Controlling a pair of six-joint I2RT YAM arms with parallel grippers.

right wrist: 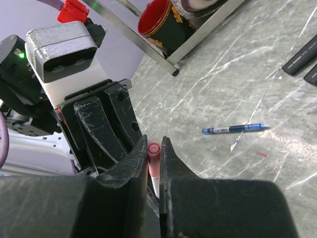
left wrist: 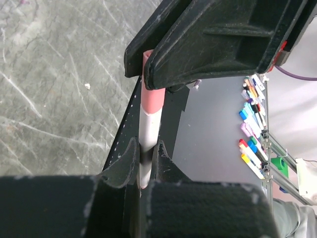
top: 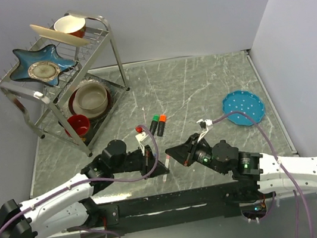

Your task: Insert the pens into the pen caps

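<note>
My left gripper [left wrist: 145, 153] is shut on the barrel of the thin white-pink stick pen [left wrist: 147, 134]. My right gripper [right wrist: 154, 148] is shut on the pale pink cap [right wrist: 154, 161], which sits over the pen's end [left wrist: 152, 96]. The two grippers meet tip to tip above the table's near middle, left [top: 157, 167] and right [top: 173, 156]. The dark-blue ballpoint [right wrist: 235, 129] lies bare on the table. Two black markers [top: 158, 126] lie side by side behind the grippers, one with a green end [top: 155, 118], one with an orange end [top: 163, 118].
A metal dish rack [top: 58, 92] with bowls, a blue star plate and a red mug [right wrist: 161, 20] stands at the back left. A blue round plate [top: 243, 107] lies at the right. The grippers are over the table top, a little way in from its near edge [left wrist: 124, 129].
</note>
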